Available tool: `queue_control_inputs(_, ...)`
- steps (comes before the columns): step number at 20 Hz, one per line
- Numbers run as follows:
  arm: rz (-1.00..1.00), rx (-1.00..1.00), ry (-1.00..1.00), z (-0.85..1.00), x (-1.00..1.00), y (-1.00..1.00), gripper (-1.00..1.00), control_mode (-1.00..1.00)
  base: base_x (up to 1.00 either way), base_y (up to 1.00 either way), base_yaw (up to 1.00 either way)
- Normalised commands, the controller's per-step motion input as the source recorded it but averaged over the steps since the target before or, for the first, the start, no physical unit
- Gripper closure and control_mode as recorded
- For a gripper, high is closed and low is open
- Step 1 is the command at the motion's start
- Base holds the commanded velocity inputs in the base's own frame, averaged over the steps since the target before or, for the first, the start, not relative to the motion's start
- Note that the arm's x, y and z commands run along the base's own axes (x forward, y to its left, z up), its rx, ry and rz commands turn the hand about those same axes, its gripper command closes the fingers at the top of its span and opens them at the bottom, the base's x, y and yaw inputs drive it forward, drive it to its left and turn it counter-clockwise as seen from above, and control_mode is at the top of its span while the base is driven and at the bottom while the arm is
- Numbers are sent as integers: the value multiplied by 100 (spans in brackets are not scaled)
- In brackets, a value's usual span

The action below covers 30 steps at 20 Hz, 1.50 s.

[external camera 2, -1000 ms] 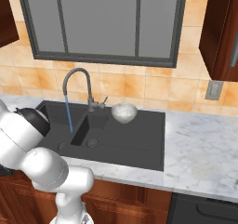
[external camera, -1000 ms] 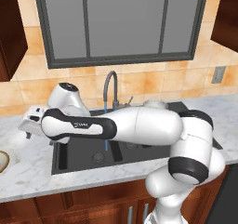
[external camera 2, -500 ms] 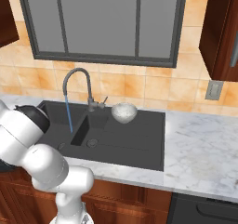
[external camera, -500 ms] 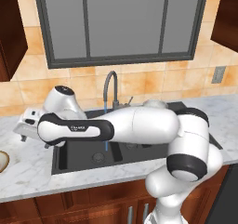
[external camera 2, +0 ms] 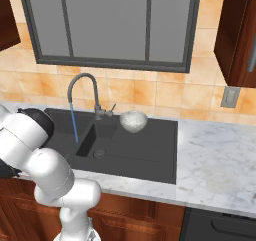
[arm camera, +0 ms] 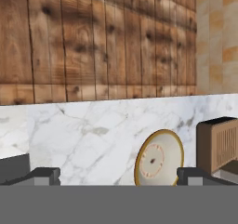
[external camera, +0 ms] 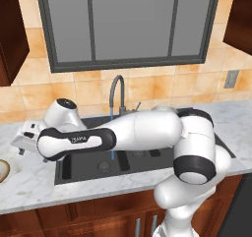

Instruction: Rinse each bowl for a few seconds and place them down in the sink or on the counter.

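While the tap runs: a thin stream of water (external camera 2: 73,120) falls from the grey gooseneck tap (external camera 2: 82,87) into the big basin of the sink (external camera 2: 155,157) — it seems left on for the second rinse.
Speckled bowl: the whitish-grey bowl (external camera 2: 133,120) stands upright on the flat drainboard, just beside the tap on the side away from the stream; I judge it is already rinsed and put down.
Tan-rimmed bowl: this bowl (arm camera: 159,158) lies on the marble counter (external camera: 29,179), well apart from the sink on its far left side; in the left base view only its edge (external camera: 4,171) shows at the border of the picture.
Gripper: the gripper (arm camera: 113,175) is released, both tips spread wide with nothing between them, and it points at the tan-rimmed bowl — probably to pick it up next.
Arm: it reaches low across the sink toward the left counter.
Other things: a brown box-like appliance (arm camera: 217,144) stands near the tan-rimmed bowl; a wooden panel (arm camera: 93,42) rises behind the counter.
In the way: the appliance is close to one finger tip, so the approach leaves little room on that side.
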Motion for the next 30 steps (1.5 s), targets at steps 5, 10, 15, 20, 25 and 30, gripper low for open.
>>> queue_control_inputs(5, 0, 2, 0, -16, 0, 18, -100, -100, 0, 0, 0)
queue_control_inputs(10, 0, 1, 0, -9, 0, 13, -100, -100, 0, 0, 0)
queue_control_inputs(15, 0, 0, 0, -2, 0, 14, -100, -100, 0, 0, 0)
queue_control_inputs(20, 0, 0, 1, -4, 0, 23, -100, -100, 0, 0, 0)
queue_control_inputs(25, 0, 0, 2, -6, 0, 21, -100, -100, 0, 0, 0)
queue_control_inputs(30, -1, -4, 7, -1, 0, 9, -100, -100, 0, 0, 0)
